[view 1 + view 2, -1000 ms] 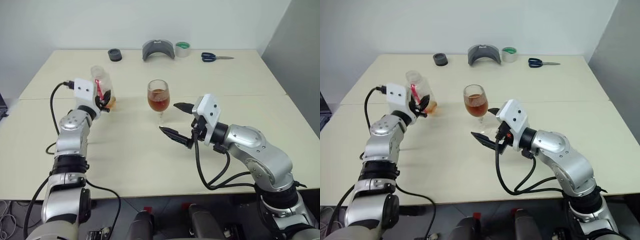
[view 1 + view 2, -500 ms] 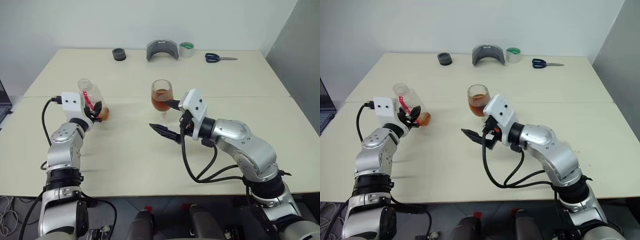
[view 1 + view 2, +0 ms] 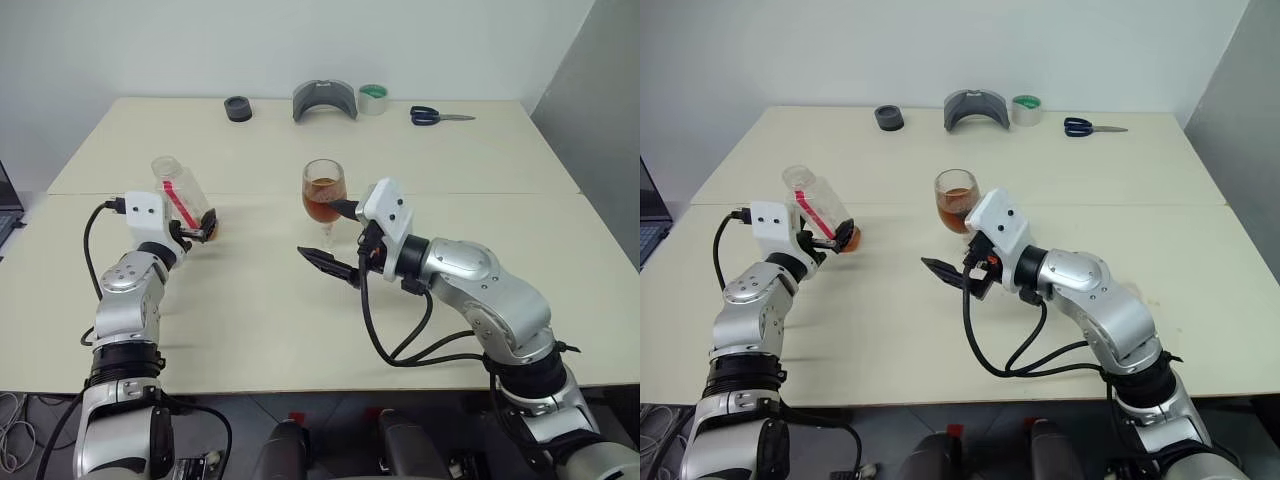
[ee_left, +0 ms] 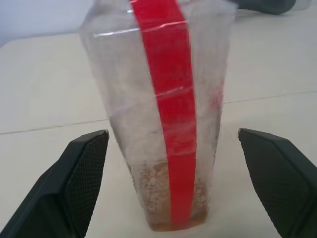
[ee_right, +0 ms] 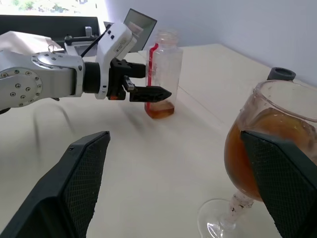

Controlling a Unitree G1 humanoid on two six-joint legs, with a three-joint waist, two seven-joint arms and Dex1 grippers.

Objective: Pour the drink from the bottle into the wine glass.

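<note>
Pale bench (image 3: 300, 330): the glass (image 3: 323, 192) stands mid-bench, part full. Left of it the bottle (image 3: 183, 199) stands upright between the left pincer's (image 4: 183, 183) spread fingers, untouched. Right pincer (image 3: 338, 236), wide open, flanks the glass.

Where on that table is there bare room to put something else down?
Free: the wide stretch of table between the scissors and the right arm, and the patch between bottle and wine glass. Crowded: the far edge, with black ring, grey holder and tape roll.
</note>
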